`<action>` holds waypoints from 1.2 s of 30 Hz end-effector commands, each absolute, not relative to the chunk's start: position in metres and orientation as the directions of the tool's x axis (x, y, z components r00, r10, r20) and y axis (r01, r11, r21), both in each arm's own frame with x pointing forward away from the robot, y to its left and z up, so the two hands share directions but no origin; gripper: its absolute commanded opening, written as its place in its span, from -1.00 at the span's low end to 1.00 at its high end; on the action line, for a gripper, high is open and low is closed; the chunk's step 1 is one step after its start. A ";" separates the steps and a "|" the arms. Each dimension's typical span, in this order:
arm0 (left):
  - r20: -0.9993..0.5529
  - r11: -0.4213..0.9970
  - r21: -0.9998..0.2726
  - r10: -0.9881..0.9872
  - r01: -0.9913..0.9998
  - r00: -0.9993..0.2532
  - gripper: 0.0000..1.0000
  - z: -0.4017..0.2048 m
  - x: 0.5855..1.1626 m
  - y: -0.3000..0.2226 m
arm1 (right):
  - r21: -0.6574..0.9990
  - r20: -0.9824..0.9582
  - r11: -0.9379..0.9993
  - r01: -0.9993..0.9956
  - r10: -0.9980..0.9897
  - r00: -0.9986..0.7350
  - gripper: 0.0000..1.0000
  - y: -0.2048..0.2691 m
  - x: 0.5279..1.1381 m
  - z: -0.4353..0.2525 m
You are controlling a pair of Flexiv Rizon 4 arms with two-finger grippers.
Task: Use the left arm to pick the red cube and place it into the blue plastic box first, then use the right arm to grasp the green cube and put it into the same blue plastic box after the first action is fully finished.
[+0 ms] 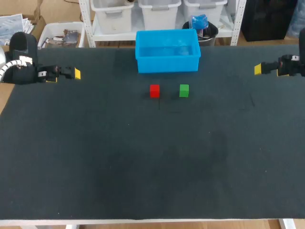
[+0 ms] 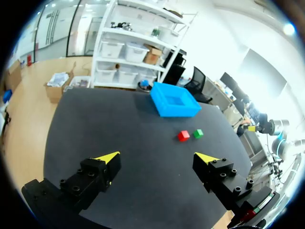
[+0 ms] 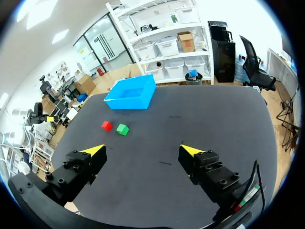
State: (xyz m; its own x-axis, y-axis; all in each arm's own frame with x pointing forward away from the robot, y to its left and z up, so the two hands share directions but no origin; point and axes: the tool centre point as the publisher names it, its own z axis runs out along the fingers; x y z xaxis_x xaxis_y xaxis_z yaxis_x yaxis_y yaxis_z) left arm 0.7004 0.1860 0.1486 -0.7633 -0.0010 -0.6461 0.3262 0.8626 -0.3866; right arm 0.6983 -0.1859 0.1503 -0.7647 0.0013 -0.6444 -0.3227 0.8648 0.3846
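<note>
Two cubes sit on the bench [image 1: 143, 162] just in front of the blue plastic box [image 1: 167, 64], near its front wall but not touching it: red cube [image 1: 154, 90] and green cube [image 1: 184, 90] side by side with a small gap, red toward the left arm's side. Left claw [image 2: 158, 157] hangs well away from the box at the bench's left edge, fingers spread wide, gripping nothing. Right claw [image 3: 143, 150] hangs well away from the box on the opposite side, likewise wide apart and gripping nothing.
</note>
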 end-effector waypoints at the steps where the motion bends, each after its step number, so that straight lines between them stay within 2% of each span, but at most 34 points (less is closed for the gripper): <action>1: -0.645 0.864 -0.386 -0.001 0.325 -0.764 1.00 0.149 0.700 0.186 | 0.383 -0.644 0.866 -0.322 0.001 -0.765 1.00 -0.185 0.699 0.150; 6: -0.607 0.857 -0.321 0.140 0.404 -0.782 1.00 0.142 0.730 0.143 | 0.383 -0.644 0.866 -0.322 0.001 -0.765 1.00 -0.185 0.699 0.150; 12: -0.570 0.852 -0.288 0.216 0.438 -0.793 1.00 0.135 0.754 0.090 | 0.383 -0.644 0.866 -0.322 0.001 -0.765 1.00 -0.185 0.699 0.150; 22: -0.505 0.908 -0.207 0.219 0.363 -0.835 1.00 0.121 0.780 0.021 | 0.383 -0.644 0.866 -0.322 0.001 -0.765 1.00 -0.185 0.699 0.150; 36: -0.489 0.909 -0.188 0.242 0.372 -0.838 1.00 0.117 0.785 0.007 | 0.383 -0.644 0.866 -0.322 0.001 -0.765 1.00 -0.185 0.699 0.150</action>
State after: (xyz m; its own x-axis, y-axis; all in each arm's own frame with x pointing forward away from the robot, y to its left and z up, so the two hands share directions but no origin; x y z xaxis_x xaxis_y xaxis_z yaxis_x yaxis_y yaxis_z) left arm 0.7814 0.0102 0.1161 -0.8253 0.2312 -0.5152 0.3842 0.8985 -0.2123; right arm 0.6983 -0.1858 0.1503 -0.7647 0.0013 -0.6444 -0.3226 0.8648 0.3847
